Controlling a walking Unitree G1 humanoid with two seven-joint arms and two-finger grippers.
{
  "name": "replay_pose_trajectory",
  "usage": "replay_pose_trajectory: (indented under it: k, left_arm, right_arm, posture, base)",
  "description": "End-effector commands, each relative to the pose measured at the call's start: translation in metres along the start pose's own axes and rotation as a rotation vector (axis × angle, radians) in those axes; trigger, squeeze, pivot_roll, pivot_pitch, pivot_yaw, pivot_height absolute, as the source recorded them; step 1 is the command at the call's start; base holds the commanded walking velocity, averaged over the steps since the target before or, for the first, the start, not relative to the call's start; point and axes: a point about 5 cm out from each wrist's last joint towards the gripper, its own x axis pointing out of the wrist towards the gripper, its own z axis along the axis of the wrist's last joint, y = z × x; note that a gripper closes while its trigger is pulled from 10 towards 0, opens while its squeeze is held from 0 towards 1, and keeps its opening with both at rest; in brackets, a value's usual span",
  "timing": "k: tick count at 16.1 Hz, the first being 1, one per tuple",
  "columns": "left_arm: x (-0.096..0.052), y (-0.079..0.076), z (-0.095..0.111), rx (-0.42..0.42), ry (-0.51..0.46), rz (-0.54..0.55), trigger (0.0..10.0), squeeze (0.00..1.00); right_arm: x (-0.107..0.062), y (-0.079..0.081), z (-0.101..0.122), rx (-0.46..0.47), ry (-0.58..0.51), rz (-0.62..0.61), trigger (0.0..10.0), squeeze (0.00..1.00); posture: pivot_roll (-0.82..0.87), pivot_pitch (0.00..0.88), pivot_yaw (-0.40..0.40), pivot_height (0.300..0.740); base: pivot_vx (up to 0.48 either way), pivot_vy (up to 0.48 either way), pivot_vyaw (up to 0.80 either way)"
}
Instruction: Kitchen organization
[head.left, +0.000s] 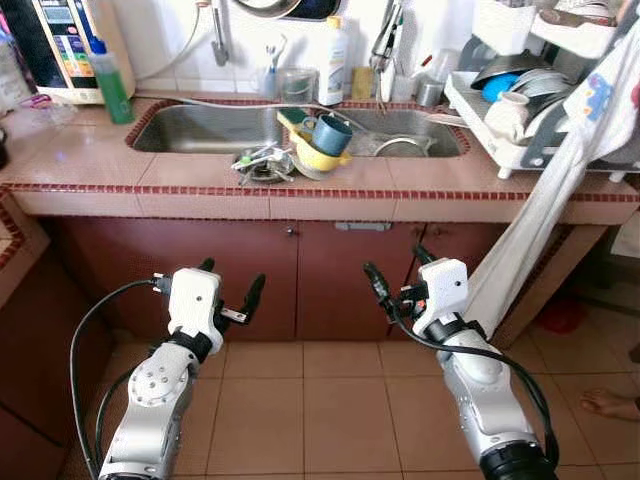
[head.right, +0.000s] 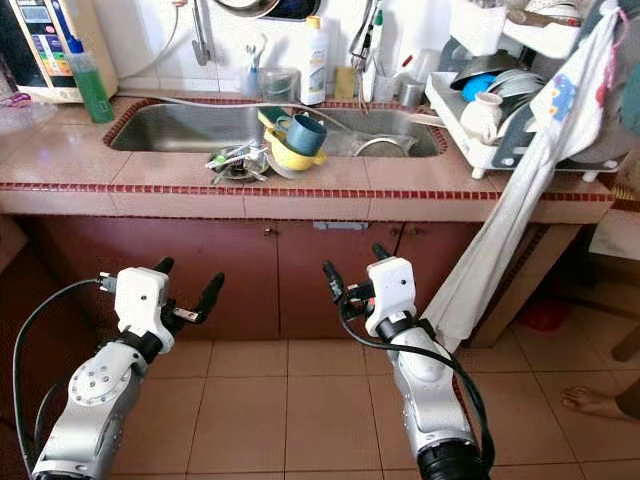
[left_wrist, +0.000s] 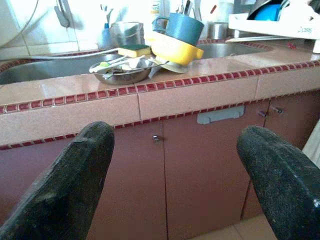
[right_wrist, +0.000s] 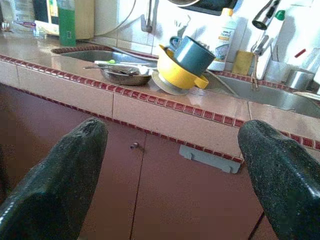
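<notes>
A tiled table with a red-trimmed edge is seen ahead of and above both sets of jaws, with brown cabinet doors directly in front of them. A double steel sink is sunk into the table, well beyond the jaws. A white dish rack loaded with bowls and plates stands beyond and to the right of the right gripper, and a pale cloth hangs from it down past the table edge, just beside that gripper's right side. The left gripper is held low before the cabinet doors, its jaws spread wide with nothing between them; the right gripper is held at a similar height, jaws likewise wide apart and empty. On the strip between the sink basins, ahead of the gap between the two grippers, a yellow bowl lies tilted with a blue mug resting in it. Touching its left side, a steel bowl holding cutlery sits at the table's front edge. A green bottle stands far beyond the left gripper, a white bottle behind the sink, and a yellow sponge beside the mug.
</notes>
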Motion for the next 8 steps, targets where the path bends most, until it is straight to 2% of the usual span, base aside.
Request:
replay_pose_trajectory:
  k: [1, 8]
  left_arm:
    - [0.0002, 0.0014, 0.0031, -0.005, -0.008, 0.006, 10.0, 0.0]
    - [0.0003, 0.0003, 0.003, -0.013, -0.01, 0.012, 10.0, 0.0]
  right_arm:
    - [0.0015, -0.0011, 0.0059, -0.016, -0.025, 0.004, 10.0, 0.0]
    - [0.0016, -0.0017, 0.0075, -0.027, -0.029, 0.015, 10.0, 0.0]
  posture:
    - [-0.06, 0.002, -0.017, 0.74]
    - [-0.06, 0.0, -0.024, 0.74]
  base:
    - [0.386, 0.0, 0.0]
    - [0.41, 0.0, 0.0]
